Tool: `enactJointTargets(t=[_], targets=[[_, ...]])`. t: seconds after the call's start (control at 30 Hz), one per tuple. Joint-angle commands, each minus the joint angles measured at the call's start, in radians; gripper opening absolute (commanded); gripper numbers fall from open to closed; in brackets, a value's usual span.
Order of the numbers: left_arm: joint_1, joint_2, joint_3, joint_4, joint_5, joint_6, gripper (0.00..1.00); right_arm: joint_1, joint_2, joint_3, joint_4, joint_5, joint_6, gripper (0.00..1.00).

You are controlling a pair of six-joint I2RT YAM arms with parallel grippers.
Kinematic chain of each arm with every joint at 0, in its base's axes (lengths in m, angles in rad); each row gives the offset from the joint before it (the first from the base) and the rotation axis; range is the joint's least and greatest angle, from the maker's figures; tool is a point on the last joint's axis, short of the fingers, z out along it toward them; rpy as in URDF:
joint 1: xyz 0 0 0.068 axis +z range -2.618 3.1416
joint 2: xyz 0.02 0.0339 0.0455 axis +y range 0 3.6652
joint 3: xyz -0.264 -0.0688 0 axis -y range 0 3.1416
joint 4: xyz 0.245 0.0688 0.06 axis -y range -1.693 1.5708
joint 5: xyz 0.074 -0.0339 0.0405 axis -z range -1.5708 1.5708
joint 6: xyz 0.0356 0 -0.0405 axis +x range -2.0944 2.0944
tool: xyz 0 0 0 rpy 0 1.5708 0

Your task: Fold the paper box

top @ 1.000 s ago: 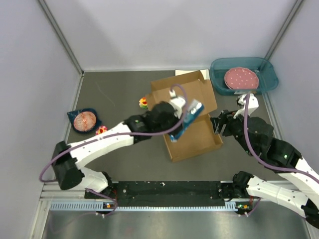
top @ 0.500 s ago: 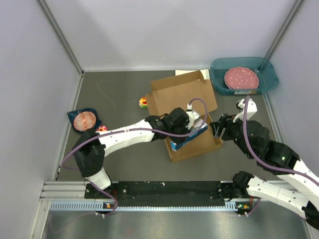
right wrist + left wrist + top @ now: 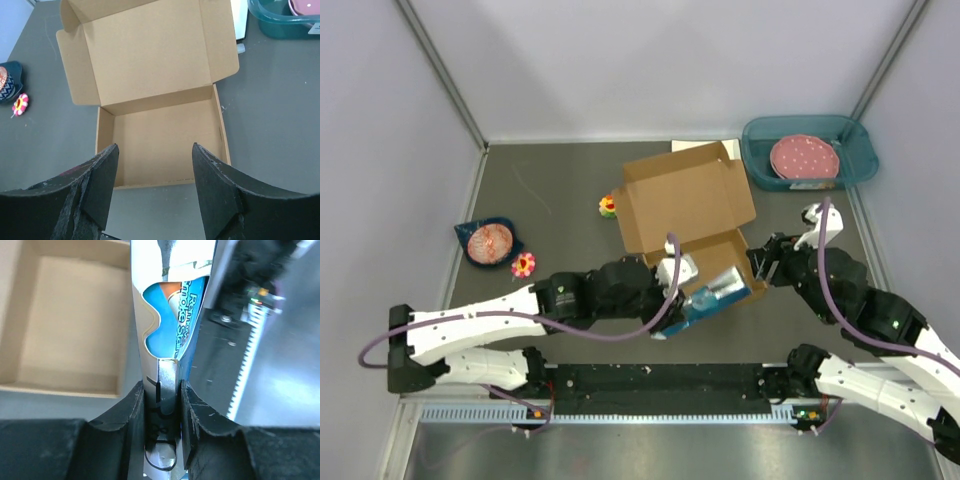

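Note:
The paper box (image 3: 688,198) of brown cardboard lies open mid-table, its lid flat toward the back and its shallow tray (image 3: 725,252) toward me. In the right wrist view the paper box (image 3: 160,125) is empty, and my right gripper (image 3: 155,146) hangs open just in front of its near wall. From above, that right gripper (image 3: 760,263) sits by the tray's right side. My left gripper (image 3: 695,290) is shut on a blue and white packet (image 3: 718,293) over the tray's near edge. In the left wrist view the packet (image 3: 172,315) stands between the fingers (image 3: 134,405), with the tray (image 3: 70,325) to the left.
A teal tub (image 3: 855,160) holding a pink speckled plate (image 3: 804,156) stands at the back right. A dark blue dish (image 3: 488,241) and a small flower toy (image 3: 523,264) lie at the left, another flower (image 3: 608,205) by the lid. A metal rail (image 3: 660,410) runs along the near edge.
My left arm has drawn back toward me, carrying the packet from above the tray's left part to its near edge. The right gripper has barely shifted.

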Motion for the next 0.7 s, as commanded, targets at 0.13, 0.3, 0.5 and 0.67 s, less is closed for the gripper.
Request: enactJointTargets(t=[0.13,0.3,0.5,0.67], targets=[[-0.246,0.071,-0.245,0.175,-0.066,-0.2,0.22,0.0,0.004,-0.057,-0.003,0.004,0.068,0.61],[-0.269,0.157,-0.325,0.325,-0.122,-0.225,0.22,0.001,-0.027,-0.109,-0.008,-0.029,0.11,0.6],[-0.269,0.26,-0.323,0.347,-0.23,-0.17,0.24,0.001,-0.062,-0.193,-0.062,-0.052,0.192,0.59],[-0.251,0.233,-0.362,0.368,-0.277,-0.115,0.32,0.0,-0.076,-0.241,-0.098,-0.091,0.238,0.58]])
